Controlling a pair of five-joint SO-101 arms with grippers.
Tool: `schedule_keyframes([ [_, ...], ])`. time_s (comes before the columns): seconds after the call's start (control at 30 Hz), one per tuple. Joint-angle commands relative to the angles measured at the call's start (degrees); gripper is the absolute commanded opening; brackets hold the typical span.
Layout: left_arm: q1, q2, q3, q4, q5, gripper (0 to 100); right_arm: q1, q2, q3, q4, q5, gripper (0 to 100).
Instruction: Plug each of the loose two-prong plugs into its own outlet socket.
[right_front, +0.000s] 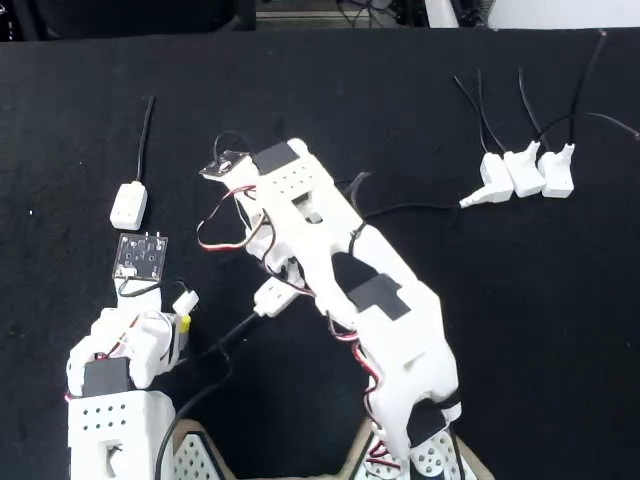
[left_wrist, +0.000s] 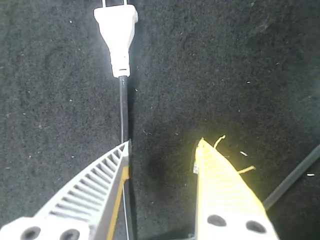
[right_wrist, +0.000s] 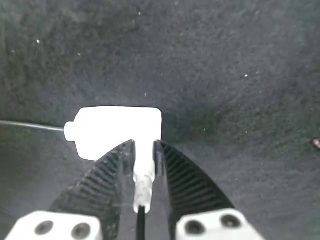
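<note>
**Two plugs: one gripped, one loose**

1. Right fingers (right_wrist: 107, 172): narrow, clamped on the neck of a white plug (right_wrist: 144, 167). The plug's front end meets a white socket block (right_wrist: 117, 127) lying on the black desk (right_wrist: 240, 60). A thin cable leaves one end of the block. Whether the prongs are fully seated cannot be told.

2. Left fingers (left_wrist: 95, 187): spread wide, low over the desk, holding nothing. The loose plug (left_wrist: 117, 30) lies ahead of them with its prongs pointing away. Its black cable (left_wrist: 122, 110) runs back beside the grey finger.

3. Layout, from the high view: the loose plug lies near the front left of the desk, just beside the left fingers. The right arm stretches diagonally toward the rear left. The left arm (right_front: 120, 370) sits at the front left.

4. Other stock, from the high view: a second white block (right_front: 128, 205) with a cable lies at the left. The left arm's wrist camera sits just in front of it. Three white units (right_front: 523, 172) with cables stand in a row at the far right, well apart from both arms.
</note>
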Motion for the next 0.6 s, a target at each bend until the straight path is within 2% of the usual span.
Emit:
schedule_keyframes([
  [0.0,-0.57,-0.44,-0.31,0.26,0.53,22,0.97,0.57,3.12,-3.69,-1.67,1.0],
  [0.3,-0.57,-0.44,-0.40,0.26,0.53,22,9.93,-3.74,3.91,-3.34,-2.20,1.0],
  [0.43,-0.57,-0.44,-0.40,0.26,0.53,22,10.64,-9.01,5.23,-0.79,-2.20,1.0],
  [0.57,-0.57,-0.44,-0.40,0.26,0.53,22,10.73,-14.20,10.68,-2.46,-2.37,1.0],
])
